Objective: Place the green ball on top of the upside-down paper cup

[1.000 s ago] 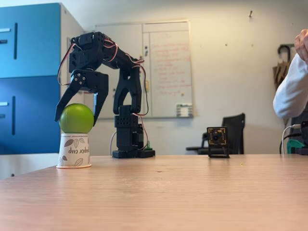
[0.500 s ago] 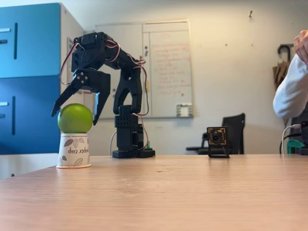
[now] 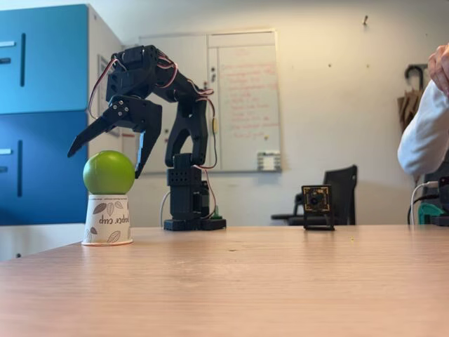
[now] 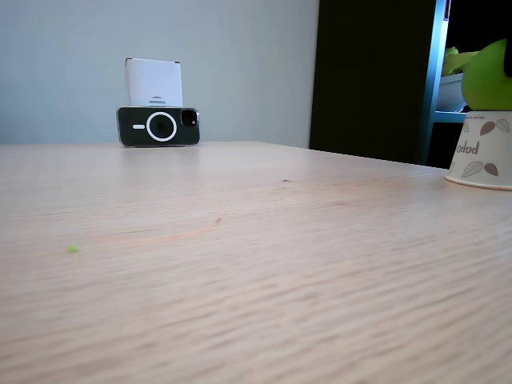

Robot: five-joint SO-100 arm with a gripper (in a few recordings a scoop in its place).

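Green ball (image 3: 109, 173), smooth matte lime, is sitting atop the upside-down paper cup (image 3: 108, 220) on the surface (image 3: 266, 281); the pincer (image 3: 105, 160) is hanging spread wide above it, one finger still touching its side. Switching cameras: ball (image 4: 488, 76) is showing on the leaf-printed cup (image 4: 482, 159) at the right edge.

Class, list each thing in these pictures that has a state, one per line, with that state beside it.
green ball: resting on the cup, let go but still touched by one finger.
upside-down paper cup: wide rim down on the table, bearing the ball.
hand: open, fingers spread above the ball.
phone: lying on its side, propped against a white box.
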